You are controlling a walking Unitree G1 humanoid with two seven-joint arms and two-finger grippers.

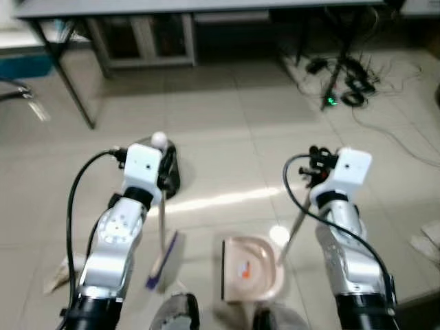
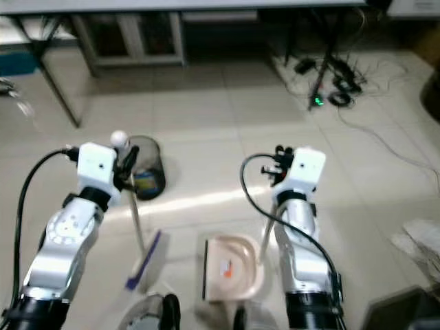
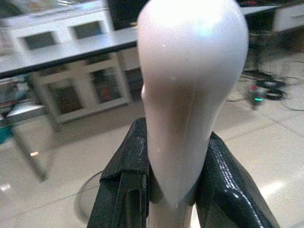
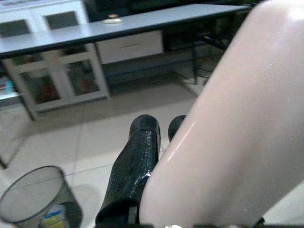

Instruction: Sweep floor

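Left eye view: the left gripper (image 1: pixel 159 168) holds the broom (image 1: pixel 162 258) by its thin upright handle; the purple-edged brush head rests on the tiled floor (image 1: pixel 227 124) between the 2 arms.
Same view, right side: the right gripper (image 1: pixel 317 167) is at the top of the dustpan (image 1: pixel 247 268) handle, which slants down to the pink pan lying on the floor just beside the broom head.
Right eye view: a dark mesh bin (image 2: pixel 146 168) stands just behind the left gripper; a tangle of cables (image 2: pixel 330 79) lies farther off, near a bench (image 2: pixel 206 5).
Left wrist view: 2 black fingers (image 3: pixel 128 175) clamp a white rounded handle end.
Right wrist view: a pale handle lies against the black fingers (image 4: pixel 135 161), probably gripped, though the contact is partly hidden; the bin (image 4: pixel 35 197) sits beyond.
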